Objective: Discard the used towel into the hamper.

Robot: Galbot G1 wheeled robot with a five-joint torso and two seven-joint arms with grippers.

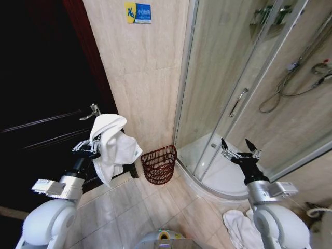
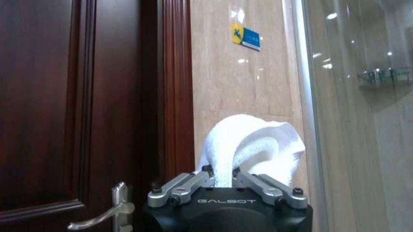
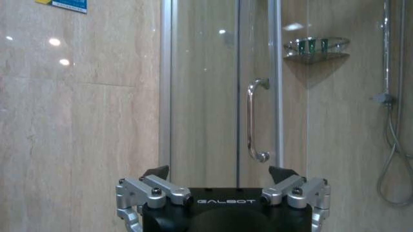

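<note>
Small bathroom corner: dark wood door (image 1: pixel 36 104) with a metal lever handle (image 1: pixel 91 111) on the left, beige stone-look tiled wall (image 1: pixel 140 78) with a blue and yellow sticker (image 1: pixel 138 12) in the middle, curved glass shower cabin (image 1: pixel 244 78) on the right. Left gripper (image 1: pixel 95 148) is raised in front of the door, jaws clamped narrow on a white terry towel (image 1: pixel 111 145); the towel bunches above the fingers and hangs in soft folds below them, off the floor. The hamper (image 1: pixel 159 164), a round open-weave basket in dark reddish-brown, flaring at the rim, sits on the floor tiles against the wall, between the door frame and the shower base, to the right of and lower than the towel. Nothing lies between towel and hamper. Right gripper (image 1: pixel 239 150) is held up before the shower door, jaws spread wide, holding nothing. A second white cloth (image 1: pixel 239 228) lies crumpled on the floor by the right arm. Shower hose (image 1: pixel 282 91) hangs looped inside the cabin.
</note>
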